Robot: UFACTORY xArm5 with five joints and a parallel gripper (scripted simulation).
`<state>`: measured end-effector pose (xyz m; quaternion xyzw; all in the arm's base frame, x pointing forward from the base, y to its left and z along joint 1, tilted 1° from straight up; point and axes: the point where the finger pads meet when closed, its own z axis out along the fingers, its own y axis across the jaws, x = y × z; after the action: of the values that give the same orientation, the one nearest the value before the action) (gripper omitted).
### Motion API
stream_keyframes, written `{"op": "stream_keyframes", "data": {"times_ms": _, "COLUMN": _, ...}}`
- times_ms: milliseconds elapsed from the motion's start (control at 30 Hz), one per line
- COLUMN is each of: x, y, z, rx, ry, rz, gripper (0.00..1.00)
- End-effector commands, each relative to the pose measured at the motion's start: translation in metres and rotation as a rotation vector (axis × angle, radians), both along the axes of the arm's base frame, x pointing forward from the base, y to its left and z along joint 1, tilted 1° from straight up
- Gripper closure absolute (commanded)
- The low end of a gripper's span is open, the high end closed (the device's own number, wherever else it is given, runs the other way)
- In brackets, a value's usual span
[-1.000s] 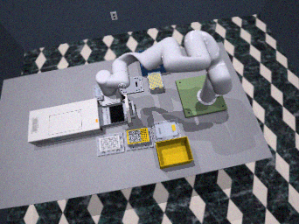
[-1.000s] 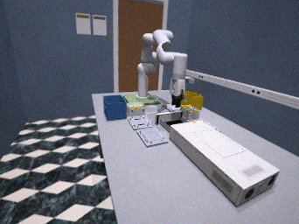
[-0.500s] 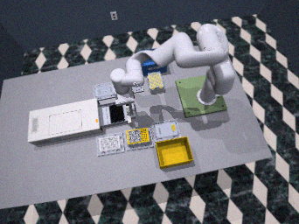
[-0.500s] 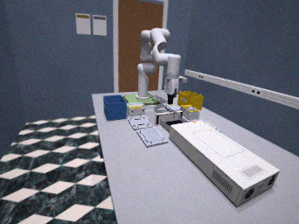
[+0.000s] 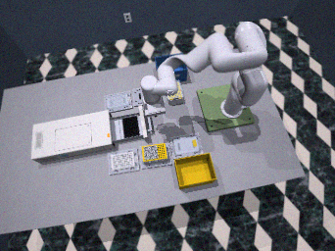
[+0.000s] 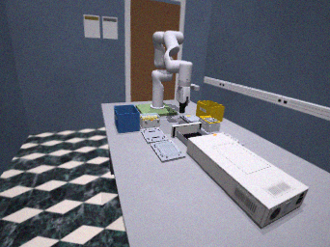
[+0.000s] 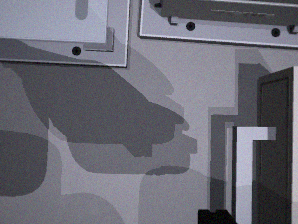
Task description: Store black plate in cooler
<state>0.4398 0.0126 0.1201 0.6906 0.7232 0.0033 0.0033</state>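
Observation:
The black plate (image 5: pixel 130 126) lies flat in the open drawer (image 5: pixel 117 128) (image 6: pixel 179 128) of the white cooler CD (image 5: pixel 69 139) (image 6: pixel 241 168), its long side across the drawer as far as I can tell. The orange lamp (image 5: pixel 108 135) on the cooler's front is lit. My gripper (image 5: pixel 153 116) (image 6: pixel 182 109) (image 7: pixel 216 218) is shut and empty. It hangs a little above the bench just beyond the drawer's front end. In the wrist view the drawer's white front bar (image 7: pixel 247 175) stands at the right, and the plate itself is not clearly shown there.
Nests with plates lie around the drawer: a white plate (image 5: pixel 122 161), a yellow plate (image 5: pixel 155 152), a lidded one (image 5: pixel 186 145) and one behind (image 5: pixel 119 100). A yellow bin (image 5: pixel 196 171) (image 6: pixel 210 109), a blue bin (image 5: pixel 182 73) (image 6: pixel 126 118) and the arm's green base (image 5: pixel 215 115) stand nearby.

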Motion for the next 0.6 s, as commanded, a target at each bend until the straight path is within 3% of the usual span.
{"op": "stream_keyframes", "data": {"times_ms": 0, "x": -0.003, "y": 0.000, "z": 0.002, "rx": -0.011, "ry": -0.009, "rz": 0.000, "gripper": 1.00}}
{"op": "stream_keyframes", "data": {"times_ms": 567, "x": -0.003, "y": 0.000, "z": -0.012, "rx": -0.011, "ry": -0.009, "rz": 0.000, "gripper": 1.00}}
